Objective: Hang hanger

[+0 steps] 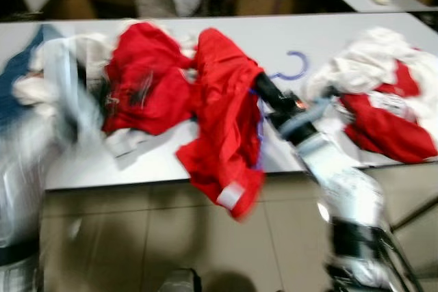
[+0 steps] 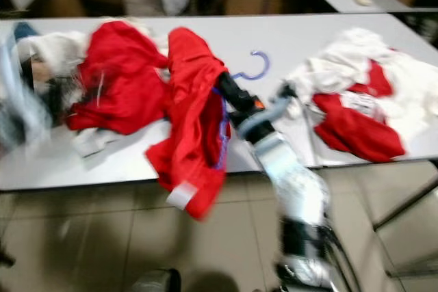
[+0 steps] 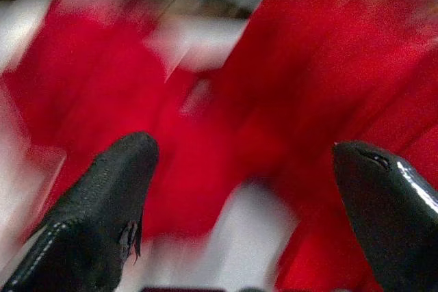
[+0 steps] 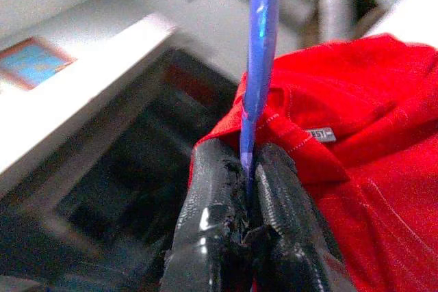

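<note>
Fingers of the right gripper are pinching tight on the thin blue hanger, which is rising straight out from between them. In the head views that gripper is reaching over the table, and the hanger's hook is curling out at about two o'clock from it, above the bare tabletop. A red shirt is draping from the hanger at the gripper's nine o'clock, trailing past the table's near edge toward the floor. The left gripper is hovering with its fingers wide apart, gripping nothing, over red cloth; blur is smearing that view, so this is probably the heap at ten o'clock. Another heap is lying at three o'clock. So the hanger is gripped and apparently carrying the shirt; the hanging itself is not yet done, and no rail is appearing.
</note>
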